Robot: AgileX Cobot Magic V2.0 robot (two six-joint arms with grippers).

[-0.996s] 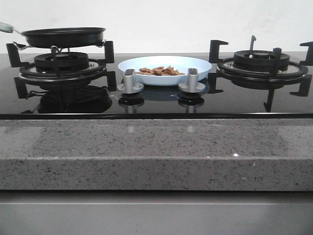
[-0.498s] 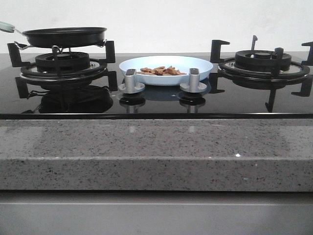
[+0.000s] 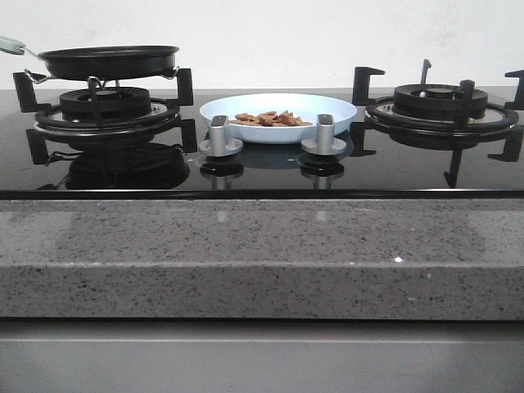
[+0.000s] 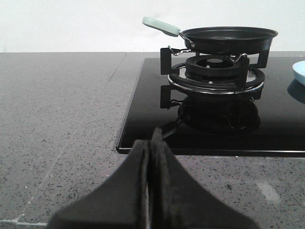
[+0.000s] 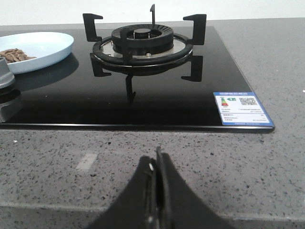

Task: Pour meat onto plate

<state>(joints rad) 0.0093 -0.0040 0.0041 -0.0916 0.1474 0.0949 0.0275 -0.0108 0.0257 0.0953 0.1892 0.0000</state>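
The pale-blue plate (image 3: 278,115) sits on the black glass hob between the two burners, with a heap of reddish-brown meat (image 3: 270,119) in it. It also shows in the right wrist view (image 5: 40,47) with the meat (image 5: 14,55), and its edge in the left wrist view (image 4: 299,72). The black frying pan (image 3: 108,60) with a pale-green handle rests on the left burner; in the left wrist view (image 4: 228,38) it looks empty. My left gripper (image 4: 150,143) is shut and empty over the grey counter in front of the hob. My right gripper (image 5: 156,164) is shut and empty over the counter.
Two silver knobs (image 3: 219,136) (image 3: 324,135) stand in front of the plate. The right burner (image 3: 440,102) has a bare black grate. A blue energy label (image 5: 243,109) is on the hob's corner. The speckled grey counter edge (image 3: 262,254) runs along the front.
The whole front view has shifted slightly to the right; nothing on the hob has moved relative to anything else.
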